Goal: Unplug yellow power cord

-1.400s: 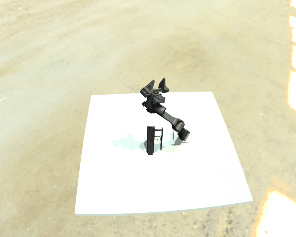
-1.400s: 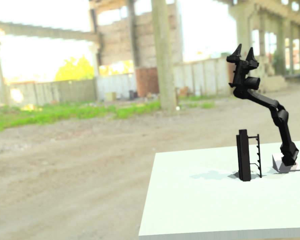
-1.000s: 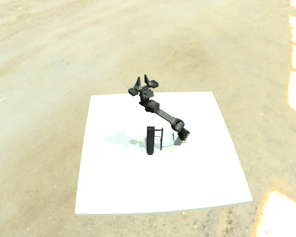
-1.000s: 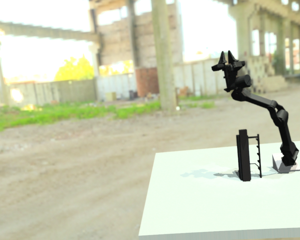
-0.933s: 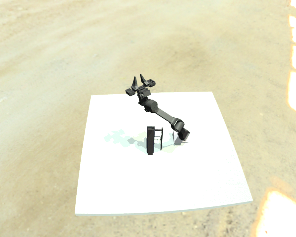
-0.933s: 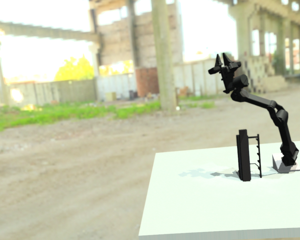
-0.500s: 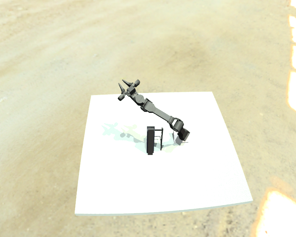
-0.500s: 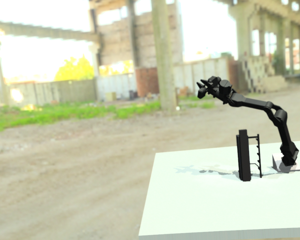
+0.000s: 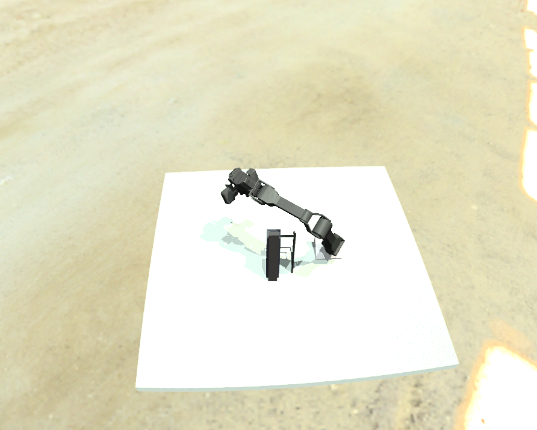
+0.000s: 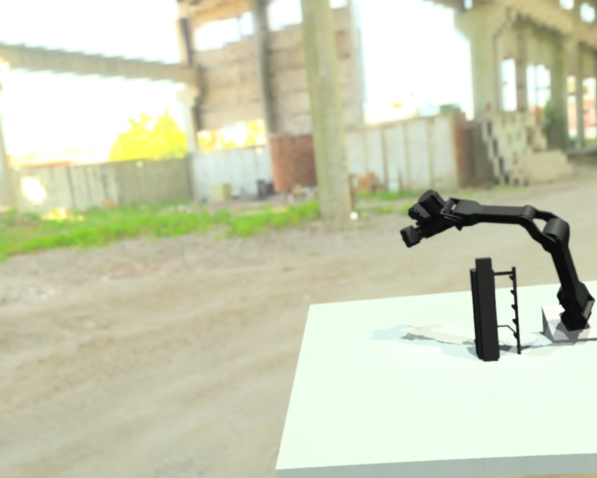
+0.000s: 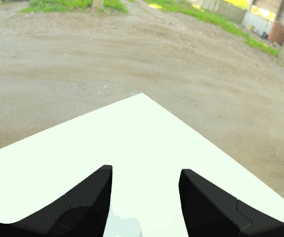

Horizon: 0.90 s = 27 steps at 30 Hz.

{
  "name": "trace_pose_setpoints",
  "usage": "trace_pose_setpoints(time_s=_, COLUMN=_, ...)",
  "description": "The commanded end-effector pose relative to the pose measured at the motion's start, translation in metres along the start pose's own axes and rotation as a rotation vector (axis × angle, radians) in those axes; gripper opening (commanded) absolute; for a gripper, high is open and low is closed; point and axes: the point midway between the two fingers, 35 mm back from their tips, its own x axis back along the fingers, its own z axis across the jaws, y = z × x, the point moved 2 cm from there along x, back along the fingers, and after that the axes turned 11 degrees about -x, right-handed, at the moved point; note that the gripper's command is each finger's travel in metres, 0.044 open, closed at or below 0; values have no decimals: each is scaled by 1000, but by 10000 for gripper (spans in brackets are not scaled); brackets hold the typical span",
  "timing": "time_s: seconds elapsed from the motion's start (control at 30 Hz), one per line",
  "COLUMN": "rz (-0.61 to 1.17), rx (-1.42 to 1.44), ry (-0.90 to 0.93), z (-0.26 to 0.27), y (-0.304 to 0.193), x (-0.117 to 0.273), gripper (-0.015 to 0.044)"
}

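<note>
My gripper is in the air over the back left part of the white table. In the wrist view its two black fingers stand apart, with nothing between them. It is open and touches nothing. No yellow power cord, plug or power strip can be made out in any view. A tall black upright block stands on the table, in front of the gripper as seen in the top view. I cannot tell from these frames what it is.
A thin black rack stands beside the black block, on the side toward the arm's base, joined to it by thin bars. The arm's pale base block is farther right. The wrist view shows a table corner with bare ground beyond.
</note>
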Motion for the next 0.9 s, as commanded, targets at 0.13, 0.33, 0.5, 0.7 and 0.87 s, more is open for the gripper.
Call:
trace_pose_setpoints(time_s=0.13, rz=531, rx=-302, ry=-196, z=-51, y=-119, x=3, gripper=160)
trace_pose_setpoints(time_s=0.33, rz=892, rx=-591, ry=-425, z=-74, y=-192, x=44, gripper=160)
trace_pose_setpoints(time_s=0.5, rz=1089, rx=-790, ry=-604, z=-80, y=-226, x=78, gripper=160)
trace_pose_setpoints(time_s=0.7, rz=1089, rx=-790, ry=-604, z=-80, y=-226, x=78, gripper=160)
trace_pose_setpoints(time_s=0.87, rz=1089, rx=-790, ry=-604, z=-80, y=-226, x=78, gripper=160)
